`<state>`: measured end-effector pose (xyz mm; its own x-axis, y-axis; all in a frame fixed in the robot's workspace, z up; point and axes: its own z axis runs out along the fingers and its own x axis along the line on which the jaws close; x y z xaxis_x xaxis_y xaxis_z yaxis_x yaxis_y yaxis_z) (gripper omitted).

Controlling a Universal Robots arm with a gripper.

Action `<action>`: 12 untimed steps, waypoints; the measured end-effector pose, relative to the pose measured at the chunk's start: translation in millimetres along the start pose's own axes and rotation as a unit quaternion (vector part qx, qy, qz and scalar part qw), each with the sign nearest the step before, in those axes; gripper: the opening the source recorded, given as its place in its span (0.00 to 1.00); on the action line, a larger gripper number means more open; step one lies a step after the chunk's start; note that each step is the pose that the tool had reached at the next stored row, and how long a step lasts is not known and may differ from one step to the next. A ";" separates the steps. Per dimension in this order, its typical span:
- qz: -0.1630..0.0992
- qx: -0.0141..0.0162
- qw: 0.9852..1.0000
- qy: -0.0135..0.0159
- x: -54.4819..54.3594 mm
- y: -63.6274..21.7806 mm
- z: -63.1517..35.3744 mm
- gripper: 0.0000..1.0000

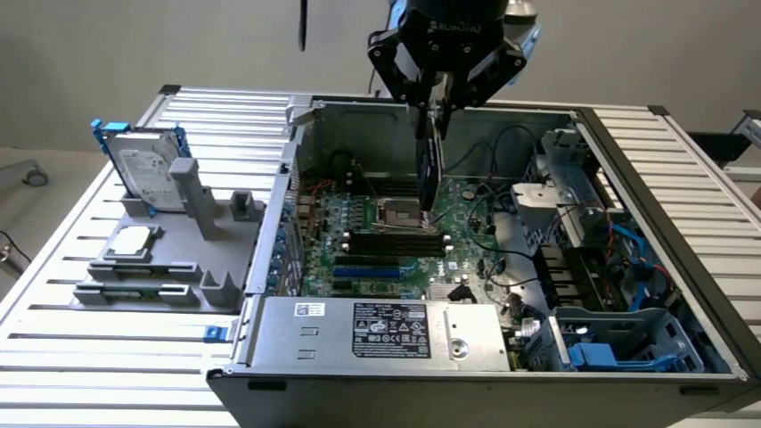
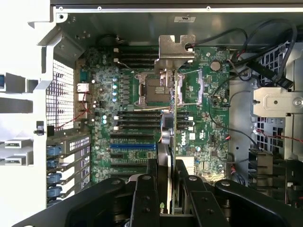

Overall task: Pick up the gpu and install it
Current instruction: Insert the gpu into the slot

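Wrist view: nearest the camera, the tool (image 2: 166, 177) has its two black fingers (image 2: 144, 189) clamped on the gpu (image 2: 173, 125). The card is seen edge-on as a thin line ending in its silver bracket (image 2: 176, 47). Beyond it lies the green motherboard (image 2: 213, 127), with the card hanging over the processor socket (image 2: 154, 90) and the dark memory slots (image 2: 135, 123). A blue slot (image 2: 132, 146) sits beside them.

Exterior view, front to back: the power supply (image 1: 369, 330) comes first. Behind it is the motherboard (image 1: 393, 259) inside the open computer case (image 1: 618, 160). Above the board the gpu (image 1: 430, 169) hangs upright, apparently clear of it, from the tool (image 1: 434, 107). On the exterior view's left, a grey holder (image 1: 160, 267) on the slatted surface (image 1: 71, 357) carries a hard drive (image 1: 149, 174) in a blue frame.

Likely risks:
- The card's lower edge could come down on the socket or the memory slots if it is not lined up with its own slot.
- The bracket could catch on the case wall.
- The loose black cables (image 1: 514, 143) could snag the card.
- Being pinched at one end, the card might tilt in the grip.

Counts:
- One each of the tool, gpu, case, motherboard, processor socket, power supply, holder and hard drive.
- One blue slot is plain in the wrist view.
- The memory slots are too close together to count.
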<state>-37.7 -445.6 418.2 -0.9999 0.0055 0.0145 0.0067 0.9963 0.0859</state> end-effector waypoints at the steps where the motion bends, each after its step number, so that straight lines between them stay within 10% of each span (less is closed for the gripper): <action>1: 0.000 0.000 1.000 0.000 0.0 0.0 0.0 0.26; 12: -0.063 0.001 0.998 0.005 -0.1 -0.2 2.4 0.26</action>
<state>-37.6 -445.6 415.8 -0.9926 -0.1204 0.0144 -0.1187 0.9892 0.0863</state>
